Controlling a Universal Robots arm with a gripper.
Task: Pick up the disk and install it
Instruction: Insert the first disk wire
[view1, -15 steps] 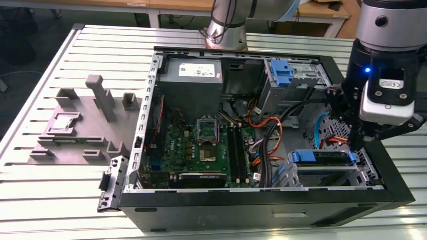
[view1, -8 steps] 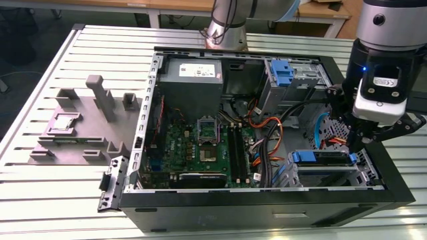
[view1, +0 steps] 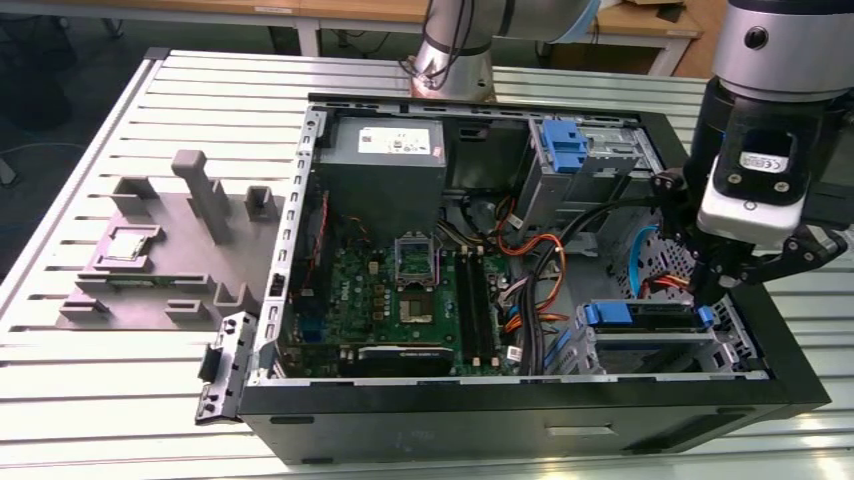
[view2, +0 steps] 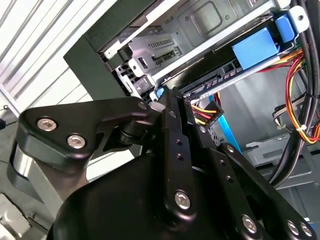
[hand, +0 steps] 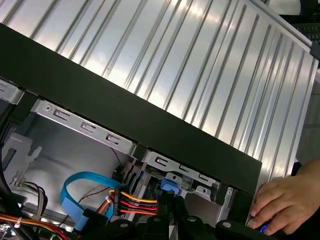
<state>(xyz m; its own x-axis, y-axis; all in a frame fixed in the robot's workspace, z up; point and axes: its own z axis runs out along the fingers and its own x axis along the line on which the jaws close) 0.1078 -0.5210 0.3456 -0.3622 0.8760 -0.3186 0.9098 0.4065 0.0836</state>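
Observation:
The disk (view1: 647, 318) lies flat in the metal drive cage at the near right corner of the open computer case (view1: 534, 410), its blue bracket showing at both ends. In the second wrist view its dark connector edge (view2: 212, 80) sits under a blue handle (view2: 255, 45). My gripper (view1: 703, 295) hangs over the cage's right end with its fingers drawn together. In both wrist views its tips (view2: 161, 100) (hand: 167, 202) rest against a small blue tab (hand: 168, 185) of the bracket. I cannot tell whether the tips pinch the tab.
A grey power-supply box (view1: 384, 150) and a bare blue caddy (view1: 567, 145) sit at the case's far side. Motherboard (view1: 414, 290) and loose cables (view1: 534, 270) fill the middle. A grey fixture (view1: 174, 240) lies on the slatted table. A person's hand (hand: 285, 200) rests beyond the case wall.

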